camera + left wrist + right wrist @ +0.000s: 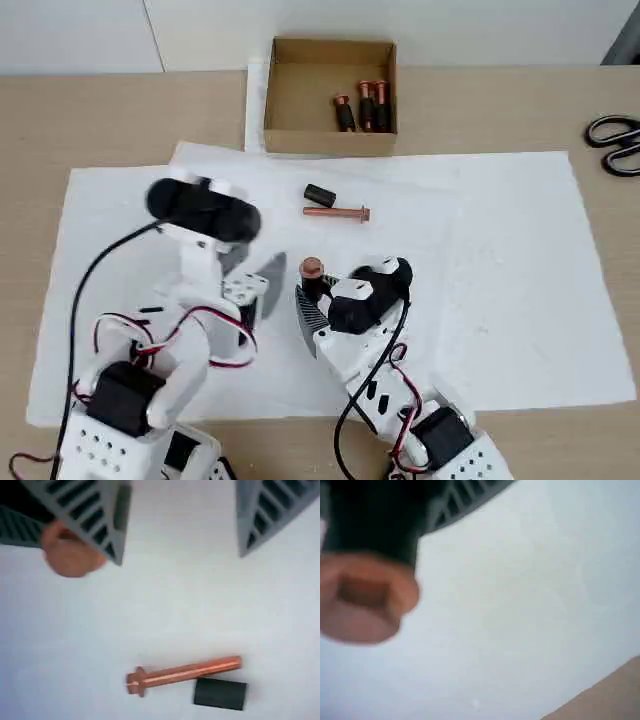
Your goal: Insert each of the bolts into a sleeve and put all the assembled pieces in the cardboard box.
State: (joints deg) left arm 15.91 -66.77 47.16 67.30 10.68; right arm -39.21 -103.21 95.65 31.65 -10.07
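My right gripper (311, 292) is shut on an assembled piece (311, 270), a black sleeve with a copper bolt head on top; up close the bolt head (366, 597) sticks out of the sleeve (370, 520). My left gripper (258, 288) stands open just to its left, with nothing between its fingers (112, 525). A loose copper bolt (337, 212) (185, 672) lies on the white paper with a loose black sleeve (319, 195) (220, 694) beside it, apart from both grippers. The cardboard box (285, 95) at the back holds three assembled pieces (363, 108).
A white paper sheet (500, 280) covers the middle of the wooden table. Scissors (615, 143) lie at the far right edge. Cables hang from both arms near the front edge.
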